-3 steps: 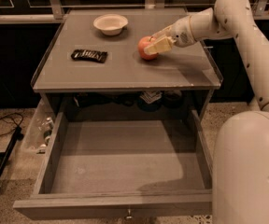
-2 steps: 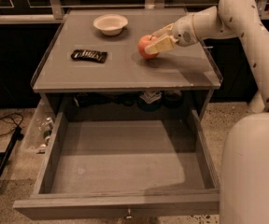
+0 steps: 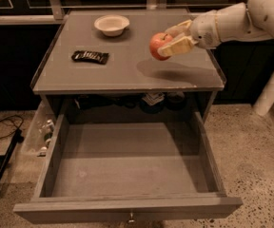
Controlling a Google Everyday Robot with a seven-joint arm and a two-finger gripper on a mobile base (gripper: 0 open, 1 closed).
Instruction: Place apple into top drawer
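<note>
The red-orange apple (image 3: 159,45) is held in my gripper (image 3: 169,42), lifted above the right part of the grey tabletop (image 3: 127,70); its shadow falls on the surface below. The fingers (image 3: 179,45) are shut on the apple from its right side, and the white arm reaches in from the upper right. The top drawer (image 3: 127,208) is pulled fully open below the tabletop, with nothing in it, and a small metal knob (image 3: 131,217) on its front panel.
A white bowl (image 3: 111,24) stands at the back of the tabletop. A dark snack packet (image 3: 90,56) lies at its left. Clutter sits in the shelf behind the drawer. A black cable and stand lie on the floor at left.
The apple has been lifted off the tabletop in the gripper and now hangs above it; the arm has risen slightly.
</note>
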